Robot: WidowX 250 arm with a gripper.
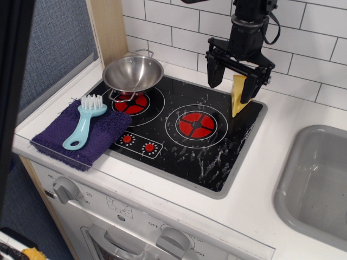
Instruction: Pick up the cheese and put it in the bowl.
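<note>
Gripper [232,81]: jaws spread wide, straddling the cheese, gripping nothing.
Cheese [237,98]: upright at the stove's [217,157] back right edge.
Bowl [133,73]: on the back left burner.

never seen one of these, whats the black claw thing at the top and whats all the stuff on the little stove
The black claw is the gripper of a robot arm, reaching down from the top of the picture. The one view comes from a camera set in front of and above a toy kitchen.

Its fingers are spread open around a yellow wedge of toy cheese, which stands upright on the back right of the black stove top. It is not holding it yet.

On the back left burner sits a small steel bowl. Left of the stove lies a purple cloth with a light blue brush on top. At the right edge is a grey sink.
</note>
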